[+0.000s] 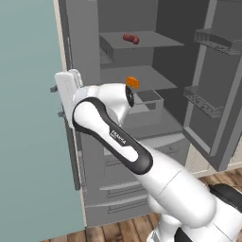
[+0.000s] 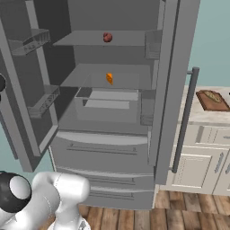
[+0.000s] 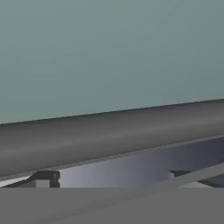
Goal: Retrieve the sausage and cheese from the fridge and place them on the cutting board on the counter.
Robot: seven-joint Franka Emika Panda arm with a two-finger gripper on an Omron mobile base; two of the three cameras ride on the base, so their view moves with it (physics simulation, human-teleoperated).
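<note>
The fridge (image 2: 112, 112) is standing with both doors swung wide, and the arm is reaching out to the left door, its hand (image 1: 66, 92) sitting at that door's outer edge. In the hand view a dark bar handle (image 3: 109, 131) is crossing just ahead of the jaws; whether they are spread or closed is not readable from any view, and nothing is visibly held. The sausage (image 1: 131, 38) is lying on the top shelf, well away from the jaws and deeper inside the cabinet; the cheese (image 1: 133, 82) is resting on the shelf below it, nearer but also apart. The cutting board (image 2: 213, 100) is waiting on the counter (image 2: 197, 117) with a long food item on it, beyond the right door, far from the jaws. Likely risks: the hand is sitting close to the handle, so pulling back at an angle could snag a finger on the bar; swinging toward the shelves could knock the elbow against the door bins; the round sausage could roll away if nudged.
</note>
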